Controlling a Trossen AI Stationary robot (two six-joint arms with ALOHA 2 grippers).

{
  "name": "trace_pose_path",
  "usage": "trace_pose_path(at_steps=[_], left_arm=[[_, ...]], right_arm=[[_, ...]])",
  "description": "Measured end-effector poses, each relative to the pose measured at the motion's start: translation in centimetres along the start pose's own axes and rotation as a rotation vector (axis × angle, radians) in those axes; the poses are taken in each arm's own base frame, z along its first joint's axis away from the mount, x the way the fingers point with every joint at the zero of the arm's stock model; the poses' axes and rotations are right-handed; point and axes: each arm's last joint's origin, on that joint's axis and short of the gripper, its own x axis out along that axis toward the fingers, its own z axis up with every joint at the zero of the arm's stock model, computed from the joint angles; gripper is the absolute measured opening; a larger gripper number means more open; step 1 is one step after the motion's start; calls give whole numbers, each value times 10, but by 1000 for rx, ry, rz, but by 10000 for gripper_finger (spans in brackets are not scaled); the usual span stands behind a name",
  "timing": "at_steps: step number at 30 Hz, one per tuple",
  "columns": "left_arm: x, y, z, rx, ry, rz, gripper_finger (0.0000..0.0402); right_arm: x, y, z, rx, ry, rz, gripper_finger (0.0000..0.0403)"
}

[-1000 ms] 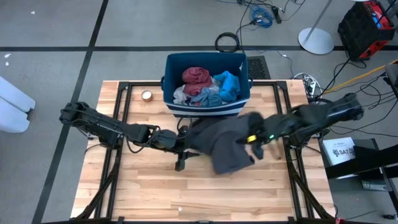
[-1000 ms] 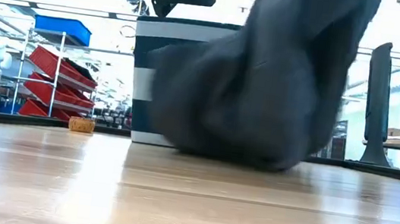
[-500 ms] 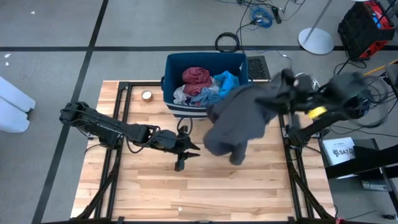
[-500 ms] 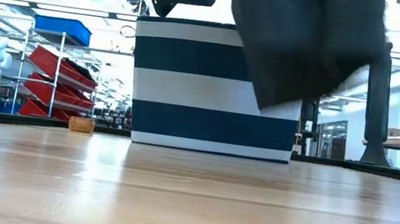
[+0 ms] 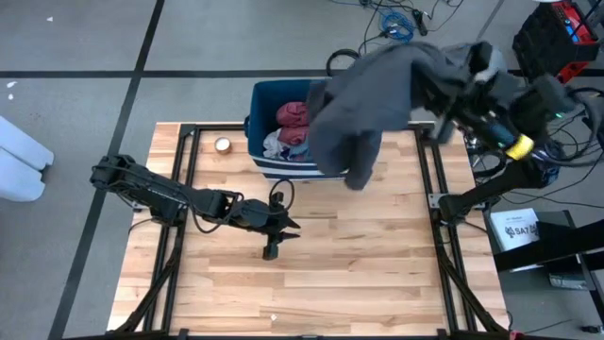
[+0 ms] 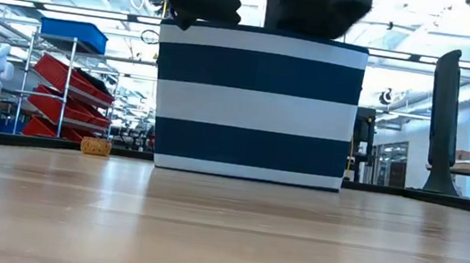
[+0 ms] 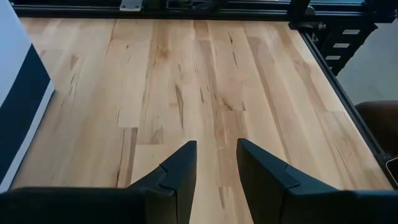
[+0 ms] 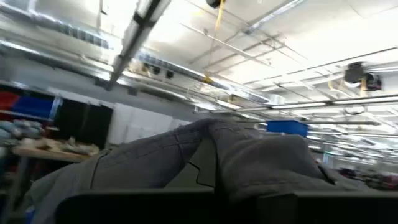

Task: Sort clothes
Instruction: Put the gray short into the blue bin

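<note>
Bare wooden table (image 5: 321, 274) lies under the left claw (image 5: 279, 229), which waits low over the middle of the boards with its fingers (image 7: 180, 171) parted and nothing between them; the striped bin (image 6: 256, 107) stands just beyond it. A second ago the big dark grey garment (image 5: 363, 99) sagged on the table beside that claw; half a second ago it hung clear of the wood. Now the right claw (image 5: 451, 83), shut on the garment, holds it high above and beyond the bin's right side, its tail dangling over the bin's rim. Inside the bin, below the cloth, a maroon piece (image 5: 294, 115) and pale pieces (image 5: 281, 144) remain. My reading: one garment is lifted off the table to go into the bin with the rest.
</note>
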Motion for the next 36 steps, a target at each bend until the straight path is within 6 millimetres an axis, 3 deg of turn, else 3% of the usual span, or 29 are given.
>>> trace_pose_path(at_steps=[6, 10, 16, 21, 27, 36], left_arm=[[0, 0, 1, 17, -8, -1, 123], [0, 0, 1, 26, -8, -1, 123], [0, 0, 1, 26, -7, -1, 123], [0, 0, 0, 27, -6, 0, 123], [0, 0, -1, 28, 5, 1, 123], [0, 0, 0, 33, 2, 0, 123]], right_arm=[[38, -20, -18, -11, -1, 12, 0], [72, -39, -45, 32, 23, 36, 0], [124, -65, -114, 149, 150, 86, 0], [150, -79, -175, 189, 284, 53, 0], [146, -93, -209, 199, 511, 12, 0], [107, -104, -238, 131, 1026, -67, 0]])
